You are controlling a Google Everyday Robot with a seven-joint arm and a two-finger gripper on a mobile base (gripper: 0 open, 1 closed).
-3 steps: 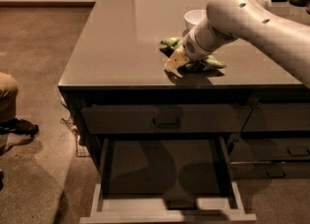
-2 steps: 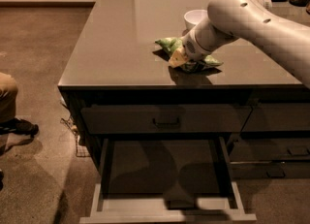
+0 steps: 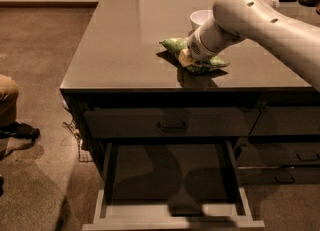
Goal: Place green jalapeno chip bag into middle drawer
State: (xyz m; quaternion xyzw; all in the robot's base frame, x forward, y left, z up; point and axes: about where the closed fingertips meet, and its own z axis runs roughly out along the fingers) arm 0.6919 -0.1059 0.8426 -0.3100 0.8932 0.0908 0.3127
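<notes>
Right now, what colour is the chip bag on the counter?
Light green chip bag, pale marks, under the gripper on the countertop; camera view.

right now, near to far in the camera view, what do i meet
open middle drawer → dark drawer front with loop handle → green jalapeno chip bag with the gripper at it → white bowl

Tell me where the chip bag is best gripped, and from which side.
Probably its puffy middle, from above: the chip bag lies flat on the counter with the bowl close behind, crowding a side approach. The gripper sits at that middle.
</notes>
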